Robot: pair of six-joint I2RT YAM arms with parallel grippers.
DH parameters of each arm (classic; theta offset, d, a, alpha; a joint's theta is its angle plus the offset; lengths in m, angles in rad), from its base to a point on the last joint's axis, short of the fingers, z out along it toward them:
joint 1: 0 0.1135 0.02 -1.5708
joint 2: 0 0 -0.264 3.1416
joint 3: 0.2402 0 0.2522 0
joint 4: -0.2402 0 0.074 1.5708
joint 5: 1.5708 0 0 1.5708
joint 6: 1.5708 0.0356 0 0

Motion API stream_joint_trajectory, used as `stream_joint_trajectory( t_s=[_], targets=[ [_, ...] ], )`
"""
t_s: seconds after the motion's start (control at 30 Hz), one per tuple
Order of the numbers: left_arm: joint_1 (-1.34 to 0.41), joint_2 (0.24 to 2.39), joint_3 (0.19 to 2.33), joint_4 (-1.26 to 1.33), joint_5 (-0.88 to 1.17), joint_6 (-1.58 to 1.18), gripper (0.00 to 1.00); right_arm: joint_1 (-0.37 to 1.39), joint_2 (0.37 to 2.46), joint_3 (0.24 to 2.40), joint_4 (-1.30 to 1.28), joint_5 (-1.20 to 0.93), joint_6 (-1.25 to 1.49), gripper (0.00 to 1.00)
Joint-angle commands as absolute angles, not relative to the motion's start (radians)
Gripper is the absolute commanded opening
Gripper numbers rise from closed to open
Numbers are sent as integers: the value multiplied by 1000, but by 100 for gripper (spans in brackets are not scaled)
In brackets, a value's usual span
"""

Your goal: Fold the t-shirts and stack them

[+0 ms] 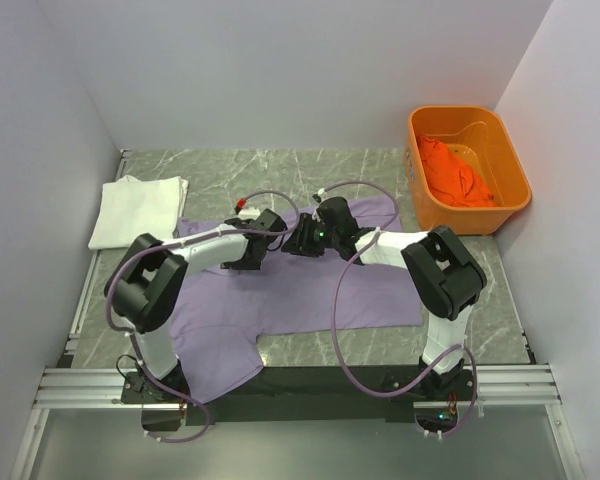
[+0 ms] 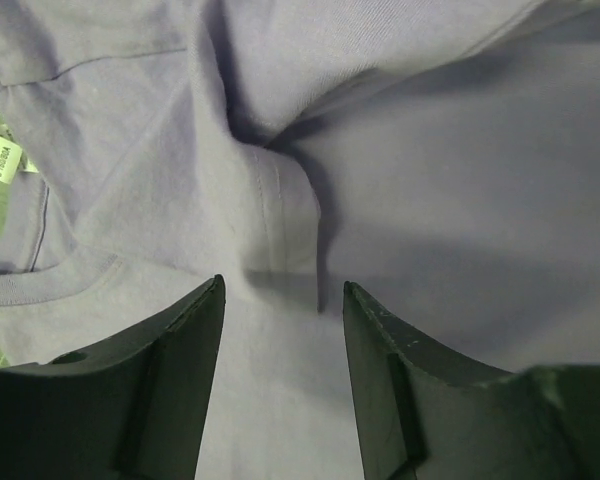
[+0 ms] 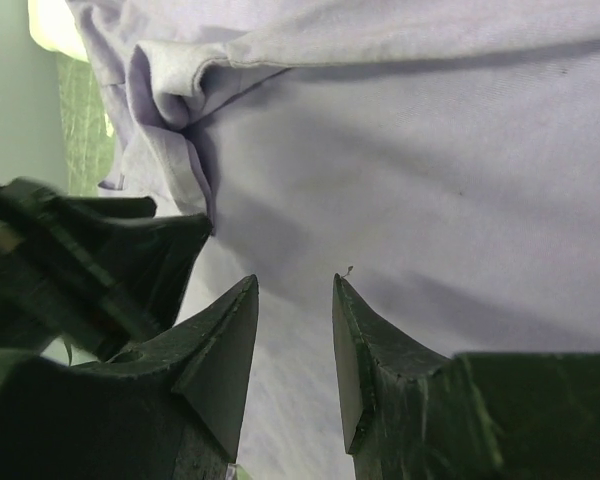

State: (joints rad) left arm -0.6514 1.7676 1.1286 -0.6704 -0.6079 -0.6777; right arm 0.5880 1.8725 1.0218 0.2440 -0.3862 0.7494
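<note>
Top view: lavender t-shirt point(image 1: 380, 285) lies spread over the middle of the table point(image 1: 280, 165), one sleeve reaching the near edge on the left side. White t-shirt point(image 1: 135, 208) sits folded near the far left corner, just touching the lavender one. Orange t-shirt point(image 1: 452, 172) is bunched inside the orange tub point(image 1: 470, 112) at the far right corner. My left gripper point(image 1: 265, 240) and right gripper point(image 1: 305, 238) are down close together over the lavender shirt's far-middle part.

Left wrist view: left gripper point(image 2: 282, 290) has its fingers parted about halfway, lavender cloth flat in the gap, nothing pinched. A small raised pleat stands just beyond the tips. Collar with its label point(image 2: 6, 156) is off to the left.

Right wrist view: right gripper point(image 3: 295, 280) shows a narrower gap, fingers parted, cloth beneath, no grip that I can see. A bunched fold sits up left; the left gripper's dark body is just beside mine.
</note>
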Motion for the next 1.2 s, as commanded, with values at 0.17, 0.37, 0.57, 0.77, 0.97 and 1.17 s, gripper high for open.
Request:
stream_joint_trajectory(
  t_s=[0.17,0.37,0.57,0.77,0.97,1.17],
  targets=[
    [-650,1879,1221,-695,-722,-722,49,566,1833,1008,293,-390,747,43],
    [-647,1878,1233,-752,-804,-732,21,563,1844,1012,296,-399,750,43],
    [-612,1829,1215,-755,-827,-706,1,563,1850,1015,298,-403,752,43],
    [-591,1755,1233,-824,-781,-638,1,563,1832,1023,273,-399,738,43],
    [-581,1638,1216,-905,-582,-572,1,563,1824,1025,256,-399,727,43],
    [-575,1551,1172,-969,-407,-597,1,566,1818,1038,256,-431,722,43]
  ],
)
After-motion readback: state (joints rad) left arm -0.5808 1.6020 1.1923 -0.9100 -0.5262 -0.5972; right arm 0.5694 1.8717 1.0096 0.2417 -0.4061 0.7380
